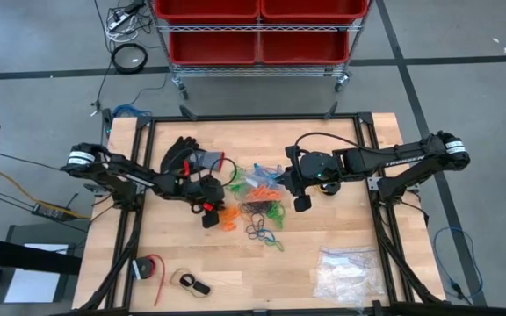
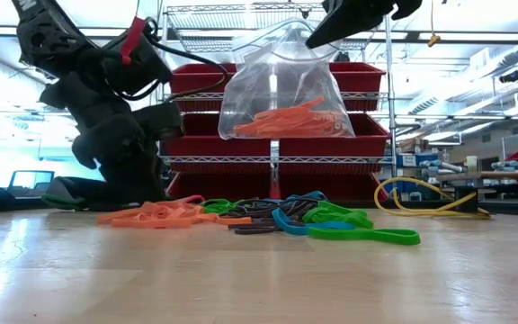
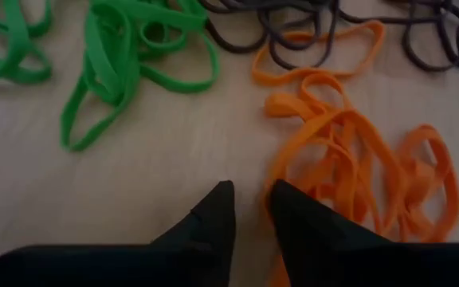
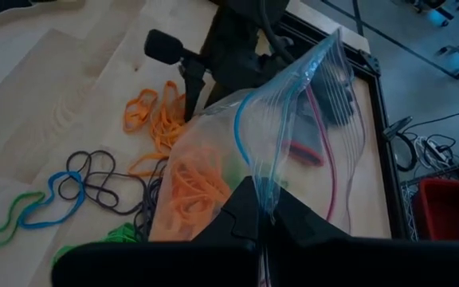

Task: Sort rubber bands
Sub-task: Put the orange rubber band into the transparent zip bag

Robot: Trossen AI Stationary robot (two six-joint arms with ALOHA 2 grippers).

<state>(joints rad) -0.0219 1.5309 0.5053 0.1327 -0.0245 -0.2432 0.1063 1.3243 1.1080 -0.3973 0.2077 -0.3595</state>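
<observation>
Loose rubber bands [image 1: 257,215] lie in a heap mid-table: orange [image 3: 349,167], green [image 3: 126,56], black [image 3: 309,24] and a few blue [image 2: 290,225]. My left gripper [image 3: 252,201] points down at the table just beside the orange bands, its fingertips a narrow gap apart; in the high view it [image 1: 209,217] is left of the heap. My right gripper [image 4: 263,215] is shut on a clear zip bag [image 2: 281,90] holding orange bands [image 4: 190,191], above the heap. My left gripper: one fingertip [image 3: 293,211] overlaps the edge of the orange bands; I cannot tell whether it touches them. My right gripper pinches the bag's rim at the blue zip strip [image 4: 249,159] between its two fingers, slanting down from the table's right. The mouth gapes open. The bag hangs below the fingers, clear of the table.
A black glove [image 1: 181,158] lies behind my left gripper. Empty clear bags lie flat near the front right, small red and black items [image 1: 148,268] at the front left. A rack of red bins [image 1: 257,31] stands beyond the far edge.
</observation>
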